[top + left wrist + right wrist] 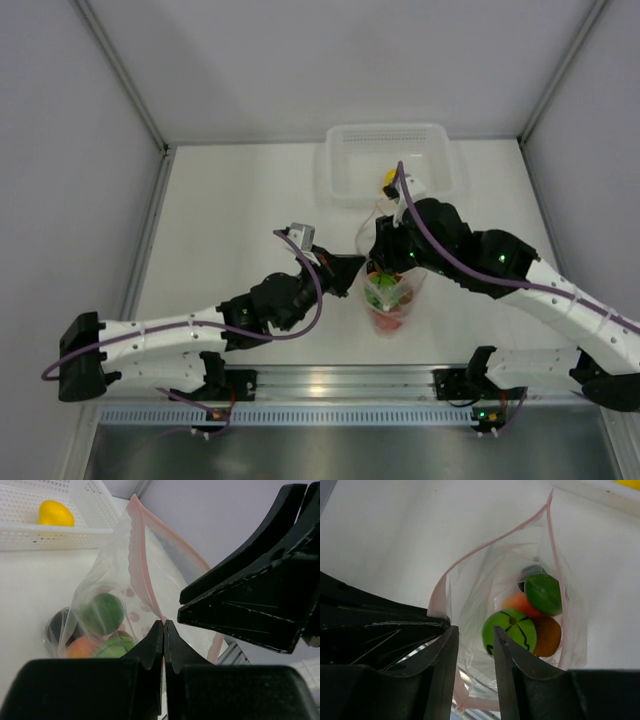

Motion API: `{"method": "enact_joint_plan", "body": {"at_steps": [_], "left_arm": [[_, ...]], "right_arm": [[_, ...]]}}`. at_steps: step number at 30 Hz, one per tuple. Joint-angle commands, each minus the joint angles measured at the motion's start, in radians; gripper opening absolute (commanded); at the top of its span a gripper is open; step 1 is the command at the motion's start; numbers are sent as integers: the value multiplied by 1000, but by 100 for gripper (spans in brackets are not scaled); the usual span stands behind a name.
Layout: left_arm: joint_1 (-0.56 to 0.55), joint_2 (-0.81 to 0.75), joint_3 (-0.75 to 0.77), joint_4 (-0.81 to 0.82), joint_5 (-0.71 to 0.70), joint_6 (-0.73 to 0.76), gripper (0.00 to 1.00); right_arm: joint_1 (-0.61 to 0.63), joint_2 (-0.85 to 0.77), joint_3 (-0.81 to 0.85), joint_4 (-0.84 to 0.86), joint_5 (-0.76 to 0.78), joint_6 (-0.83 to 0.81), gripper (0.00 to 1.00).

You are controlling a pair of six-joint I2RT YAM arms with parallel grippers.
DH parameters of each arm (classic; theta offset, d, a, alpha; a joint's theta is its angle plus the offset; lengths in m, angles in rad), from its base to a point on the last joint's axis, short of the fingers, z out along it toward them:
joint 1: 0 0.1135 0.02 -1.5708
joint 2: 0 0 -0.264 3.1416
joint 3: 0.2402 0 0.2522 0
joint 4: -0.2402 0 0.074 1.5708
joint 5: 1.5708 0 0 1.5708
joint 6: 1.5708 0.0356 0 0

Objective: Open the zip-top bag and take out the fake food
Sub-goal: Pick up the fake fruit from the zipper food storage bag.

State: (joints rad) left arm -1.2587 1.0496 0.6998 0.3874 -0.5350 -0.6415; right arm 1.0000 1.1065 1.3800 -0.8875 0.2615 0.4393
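Note:
The zip-top bag (398, 312) stands upright on the table with its mouth open; its pink zip strip (141, 555) runs up from my left gripper (163, 622), which is shut on the strip partway along one side of the mouth. Inside the bag lie fake food pieces: a green one with black marks (510, 630), a dark green one (543, 592), a peach one (517, 602) and an orange-brown one (549, 636). My right gripper (474, 630) hangs over the bag's mouth, its jaws a finger's width apart with thin plastic from the bag's near wall showing in the gap. A yellow fruit (389, 180) lies in the tray.
A white perforated tray (345, 165) sits at the back of the table, just behind the bag. The two grippers are close together over the bag, the left gripper (352, 268) to the left of the right gripper (385, 262). Grey walls enclose the table on three sides.

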Motion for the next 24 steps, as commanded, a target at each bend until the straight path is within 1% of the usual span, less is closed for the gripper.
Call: {"method": "enact_joint_plan", "body": {"at_steps": [1,3,7,9,10,12,14,16,18,20,24], "left_arm": [[-4,1,41,30,13,-32,0],[-4,-2,40,30,18,-37,0],[-4,-7,38,31,41,-52,0],[-4,-13,40,31,62,-61,0],[-4,-13,40,31,67,-70,0],[-4,-16,40,33,73,-78,0],[-4,-16,33,31,70,-86,0],[-5,-13,35,31,76,-92,0],[-5,-10,36,33,84,-104,0],[-5,-3,40,33,90,-107,0],[-5,-5,32,33,81,-110,0]], "right_arm": [[25,-2,-12,-36,128,55,34],[25,10,-29,-56,191,70,34],[25,82,-30,-71,228,75,34],[23,124,-27,-70,271,76,34],[19,131,-33,-56,280,78,34],[-12,142,-54,-7,240,81,34],[-32,154,-55,-7,251,93,34],[-40,193,-58,-13,277,108,40],[-57,217,-71,-2,283,116,41],[-79,219,-108,12,292,122,42],[-106,171,-191,110,312,108,41]]}}
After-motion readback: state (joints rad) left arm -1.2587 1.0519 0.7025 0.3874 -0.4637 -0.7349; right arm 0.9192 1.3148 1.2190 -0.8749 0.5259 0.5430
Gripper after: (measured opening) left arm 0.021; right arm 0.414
